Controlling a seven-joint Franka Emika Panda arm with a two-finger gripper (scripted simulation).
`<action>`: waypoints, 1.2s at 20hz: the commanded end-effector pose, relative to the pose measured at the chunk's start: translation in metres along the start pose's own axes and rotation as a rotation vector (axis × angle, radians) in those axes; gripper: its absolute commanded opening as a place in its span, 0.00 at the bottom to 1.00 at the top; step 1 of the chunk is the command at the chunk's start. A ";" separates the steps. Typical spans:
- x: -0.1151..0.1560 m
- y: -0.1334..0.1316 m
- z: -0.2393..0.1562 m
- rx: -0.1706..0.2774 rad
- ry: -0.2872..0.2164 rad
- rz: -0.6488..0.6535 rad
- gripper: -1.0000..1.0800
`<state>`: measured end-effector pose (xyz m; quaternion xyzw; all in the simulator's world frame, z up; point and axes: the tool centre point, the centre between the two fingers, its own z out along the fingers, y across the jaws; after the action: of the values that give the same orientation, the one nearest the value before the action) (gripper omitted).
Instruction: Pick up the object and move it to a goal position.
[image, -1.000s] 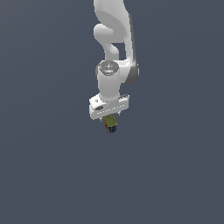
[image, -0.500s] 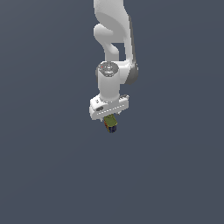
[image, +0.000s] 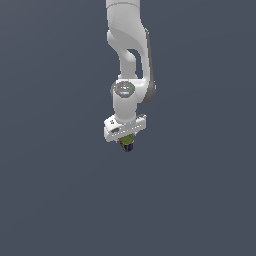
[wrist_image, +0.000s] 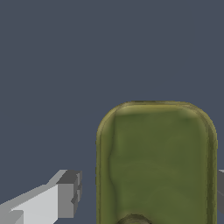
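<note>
Plain slate-grey ground surrounds the gripper, whose hold on the object I cannot confirm, so it may slip.

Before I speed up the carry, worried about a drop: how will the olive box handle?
The olive box looks stiff with rounded edges, so it probably won't flex. Its smooth faces may slip. It rests on the ground below the pincer, likely light.

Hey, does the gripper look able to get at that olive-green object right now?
Probably yes: the object already sits between the fingers under the gripper, nothing blocking. Whether the pads are touching it isn't clear.
</note>
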<state>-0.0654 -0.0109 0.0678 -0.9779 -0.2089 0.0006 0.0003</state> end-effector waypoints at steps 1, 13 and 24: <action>0.000 0.000 0.007 -0.001 0.001 0.000 0.96; 0.001 0.001 0.009 -0.001 0.001 0.000 0.00; 0.003 0.007 -0.014 -0.001 0.001 0.000 0.00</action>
<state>-0.0626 -0.0148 0.0732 -0.9779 -0.2092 0.0024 0.0003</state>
